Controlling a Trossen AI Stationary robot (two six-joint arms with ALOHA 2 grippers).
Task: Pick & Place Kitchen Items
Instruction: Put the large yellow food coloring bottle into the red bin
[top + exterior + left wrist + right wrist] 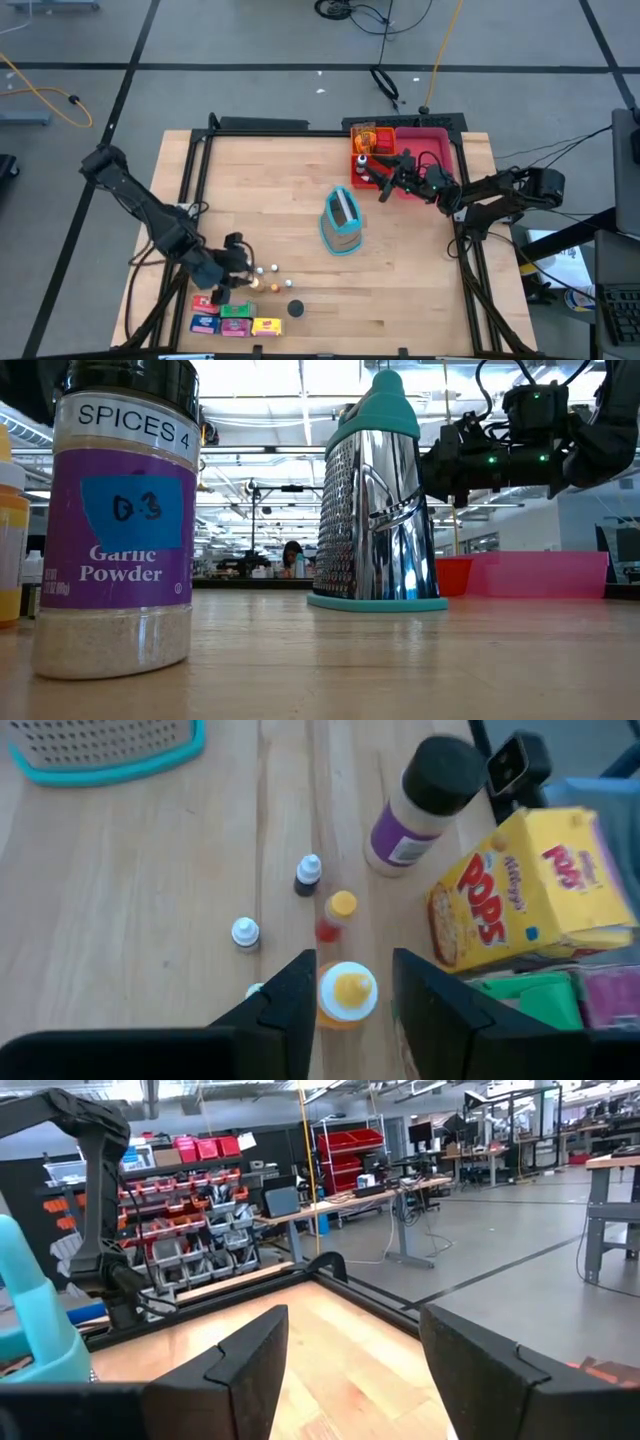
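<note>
Four tiny bottles (308,875) stand on the counter (280,210) beside one garlic jar (420,805) and five small boxes (233,320). Left tool (350,995) fingers straddle the orange bottle (346,996), not clamped. Right tool (385,180), open and empty, hovers over one red tray (425,145).

Your left gripper (350,995) points down, its fingers (290,1005) parted with a gap between. Your right gripper (350,1370) is raised and level, fingers (245,1365) spread wide.
</note>
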